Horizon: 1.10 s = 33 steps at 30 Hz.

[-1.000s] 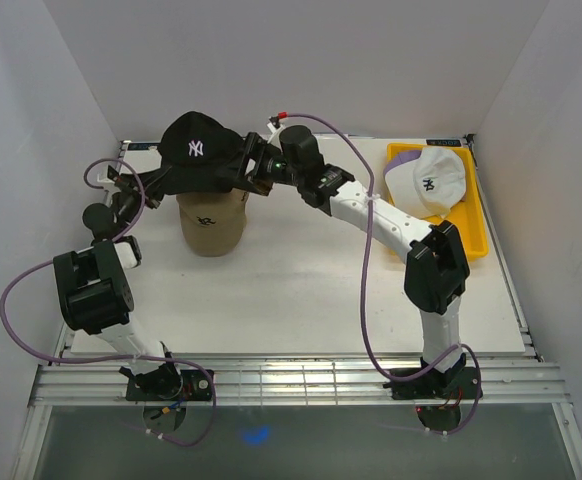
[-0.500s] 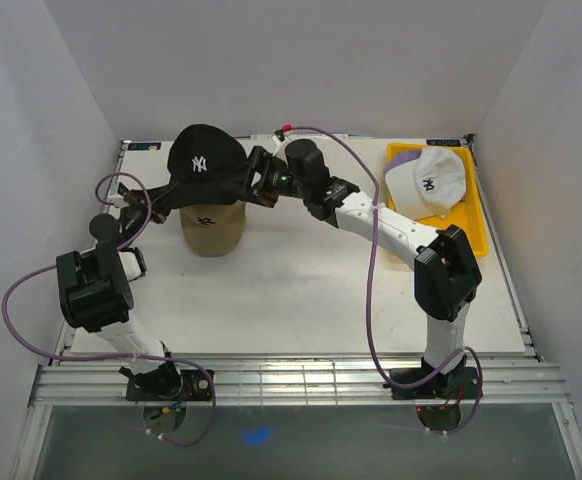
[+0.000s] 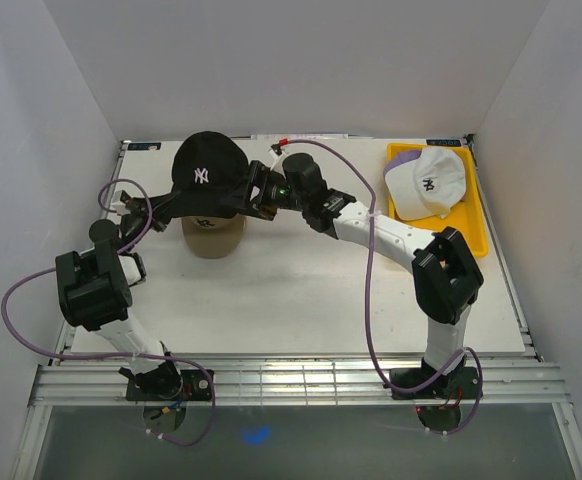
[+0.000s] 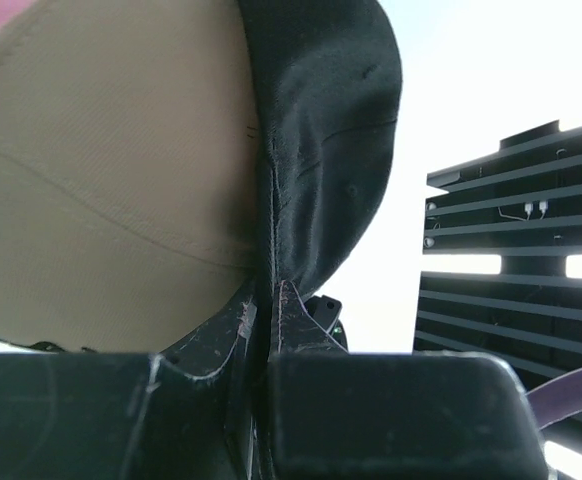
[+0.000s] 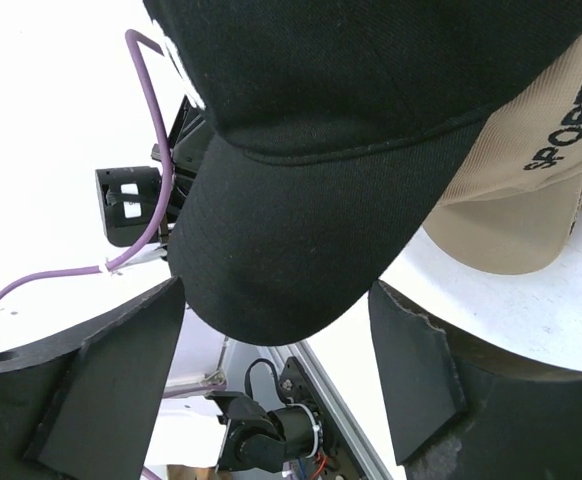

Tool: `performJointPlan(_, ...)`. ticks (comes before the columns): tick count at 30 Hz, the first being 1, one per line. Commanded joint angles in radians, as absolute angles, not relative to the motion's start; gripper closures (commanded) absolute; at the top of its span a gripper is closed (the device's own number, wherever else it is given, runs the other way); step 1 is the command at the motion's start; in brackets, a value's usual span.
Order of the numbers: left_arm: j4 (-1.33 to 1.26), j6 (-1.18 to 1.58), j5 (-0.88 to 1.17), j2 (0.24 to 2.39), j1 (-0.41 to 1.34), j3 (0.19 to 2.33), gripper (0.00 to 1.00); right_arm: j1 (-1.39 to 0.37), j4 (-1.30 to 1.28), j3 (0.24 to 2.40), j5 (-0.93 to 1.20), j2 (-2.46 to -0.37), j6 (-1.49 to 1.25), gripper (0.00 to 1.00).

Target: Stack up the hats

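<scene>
Black cap (image 3: 206, 172) sits at about 11 o'clock on the desk (image 3: 301, 290), held directly above the tan cap (image 3: 214, 235). Its crown covers most of the tan one; only the tan brim and a strip of the front panel show, toward 6 o'clock.

Left fingers (image 4: 296, 315): pressed together, pinching the rim fabric of the black cap. The tan crown lies just beside them at 9 o'clock in the wrist view.

Right fingers (image 5: 121, 370): spread wide, with the black brim lying between them. Cannot tell whether either pad touches the brim.

Judgement: the two-sided hold keeps the soft crown open and centred, so it can settle over the tan crown rather than collapse or slide off. Brims look roughly aligned, both toward 6 o'clock.

Appearance of the black cap: matte cotton twill with stitched seams, a stiff curved brim and a white embroidered logo on the front. The tan cap reads "SPORT" in dark letters.

White cap (image 3: 431, 180) rests over the purple cap (image 3: 401, 158) in the yellow tray (image 3: 478, 225) at 2 o'clock, well apart; both are not yet stacked.
</scene>
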<state>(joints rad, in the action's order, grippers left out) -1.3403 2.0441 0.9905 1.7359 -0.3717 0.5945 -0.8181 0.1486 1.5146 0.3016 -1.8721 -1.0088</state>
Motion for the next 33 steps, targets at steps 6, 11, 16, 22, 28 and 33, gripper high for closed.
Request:
performJointPlan(6, -1.703, 2.023, 1.123, 1.761, -0.382, 0.538, 1.0, -0.867, 0.339, 1.502, 0.359, -1.813, -1.017, 0.15)
performJointPlan(11, -1.703, 2.016, 1.134, 1.767, -0.391, 0.534, 0.99, -0.867, 0.337, 1.503, 0.362, -1.832, -1.019, 0.15)
performJointPlan(16, -1.703, 2.005, 1.144, 1.77, -0.394, 0.528, 0.91, -0.867, 0.35, 1.471, 0.36, -1.835, -1.025, 0.16)
performJointPlan(22, -1.703, 2.002, 1.147, 1.772, -0.396, 0.517, 0.84, -0.867, 0.365, 1.457, 0.361, -1.842, -1.032, 0.19)
performJointPlan(28, -1.703, 1.999, 1.152, 1.77, -0.399, 0.509, 0.72, -0.868, 0.364, 1.44, 0.36, -1.848, -1.034, 0.2)
performJointPlan(33, -1.704, 1.991, 1.155, 1.77, -0.402, 0.496, 0.67, -0.867, 0.379, 1.417, 0.364, -1.85, -1.038, 0.2)
